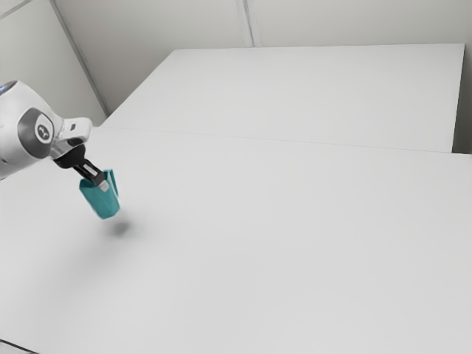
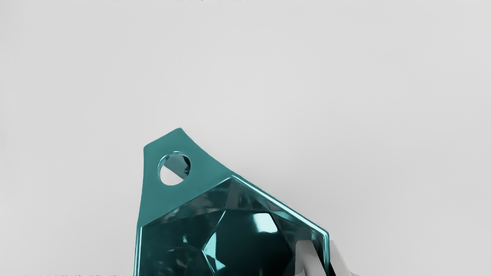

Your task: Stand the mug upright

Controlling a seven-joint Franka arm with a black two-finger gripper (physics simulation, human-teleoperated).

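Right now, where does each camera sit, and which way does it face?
Exterior view: beside the arm, looking down across the table; the arm's end and gripper show, holding the mug.
Wrist view: carried at the gripper, looking into the mug's mouth; fingertips show.
Both share the mug, the fingertips and the table.

A broad, pale grey table [image 1: 295, 258] fills most of the scene, smooth and matt. Past its far edge [image 1: 287, 140] is a whitish panel [image 1: 317, 96]; whether it lies flat or stands, I cannot tell. Behind that is a grey far wall [image 1: 147, 29] with a narrow upright strip [image 1: 248, 22]. At the exterior view's left, a lighter wall [image 1: 29, 66] meets it along a dark slanting line [image 1: 80, 63]. A thin dark line [image 1: 18, 347] crosses the near left corner. The light is even and soft, with one blurred shadow [image 1: 119, 228] on the table.
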